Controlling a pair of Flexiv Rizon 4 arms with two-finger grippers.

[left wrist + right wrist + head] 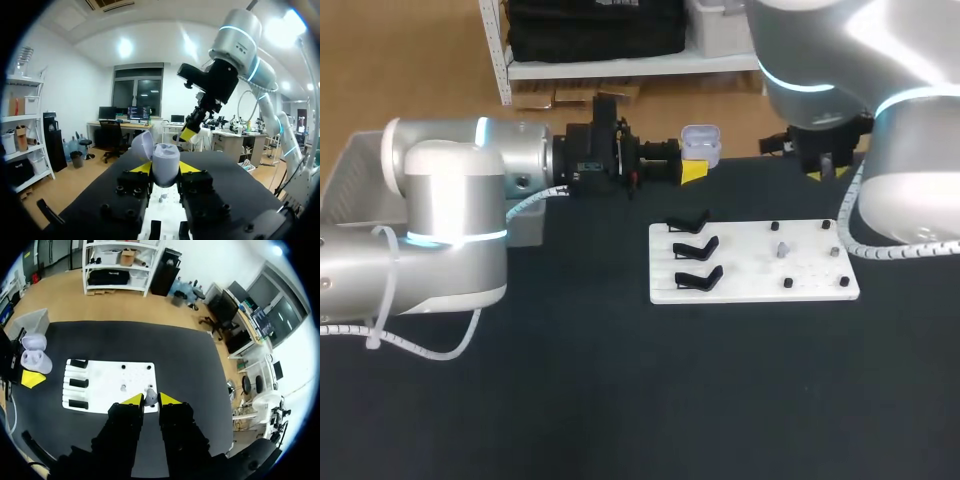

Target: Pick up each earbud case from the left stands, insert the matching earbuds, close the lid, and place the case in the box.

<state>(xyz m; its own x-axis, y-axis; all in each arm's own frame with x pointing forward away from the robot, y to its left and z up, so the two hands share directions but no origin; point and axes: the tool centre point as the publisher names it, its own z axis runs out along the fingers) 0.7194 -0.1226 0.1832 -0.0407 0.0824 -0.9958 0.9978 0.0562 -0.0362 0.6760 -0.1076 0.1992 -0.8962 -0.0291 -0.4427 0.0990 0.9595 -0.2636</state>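
Your left gripper is clamped on the earbud case, one yellow-tipped finger on each side of its pale body. The case stands upright between them with its lid swung open and tilted back. It is held in the air over the far side of the dark table, beyond the left end of the white board and not touching it. Your right gripper has its fingers drawn close together, and they appear to pinch a small grey earbud between the yellow tips. That gripper points down from above the board's right half, off to the right of the case and apart from it. In the left wrist view it hangs above and ahead of the open case. On the board, three black stands sit in a column along the left end. Several small dark pegs dot the right part, and another small grey piece sits among them. The grey box lies at the table's far left, partly hidden behind your left arm.
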